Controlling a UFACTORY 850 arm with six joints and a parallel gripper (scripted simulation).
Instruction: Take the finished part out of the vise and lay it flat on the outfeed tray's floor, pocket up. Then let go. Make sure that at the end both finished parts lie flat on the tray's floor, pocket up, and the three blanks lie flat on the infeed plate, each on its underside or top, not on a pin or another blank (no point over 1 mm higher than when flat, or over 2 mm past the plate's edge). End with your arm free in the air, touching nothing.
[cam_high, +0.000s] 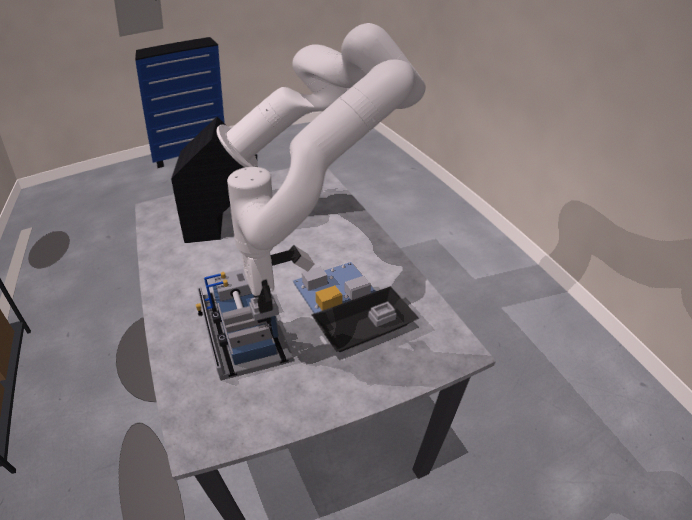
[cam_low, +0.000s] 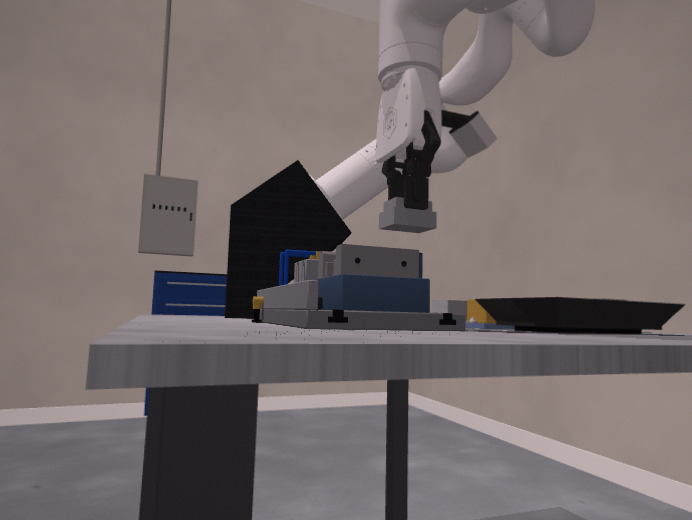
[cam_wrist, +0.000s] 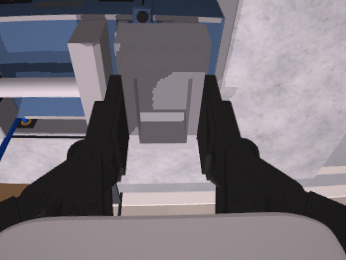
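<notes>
Wrist view: the two black fingers press on either side of the grey finished part (cam_wrist: 163, 100), pinching it, with the blue-and-grey vise (cam_wrist: 40, 44) seen below and past it. A recess shows in the part's face, though its depth is hard to judge from here.

In the exterior view the gripper (cam_low: 410, 192) hangs from the white arm (cam_low: 411, 61) with the part (cam_low: 407, 219) clamped under its fingertips, lifted clear of the vise (cam_low: 372, 279) and apart from its top. The part hangs above the vise's right end, level as far as this angle shows. The vise stands on a grey base plate (cam_low: 358, 319) near the front edge of the desk (cam_low: 335, 352), and the black outfeed tray (cam_low: 581, 313) lies to its right toward the right edge.

From the top view the tray (cam_high: 335, 329) already carries another small grey part (cam_high: 382, 314) on its floor. Just behind the tray a blue plate (cam_high: 358, 271) holds two grey blocks (cam_high: 314, 275) and a yellow block (cam_high: 328, 297). Farther back, the arm's black pedestal (cam_high: 198, 190) stands by the desk's rear edge, and a blue drawer cabinet (cam_high: 179, 95) stands against the far wall.
</notes>
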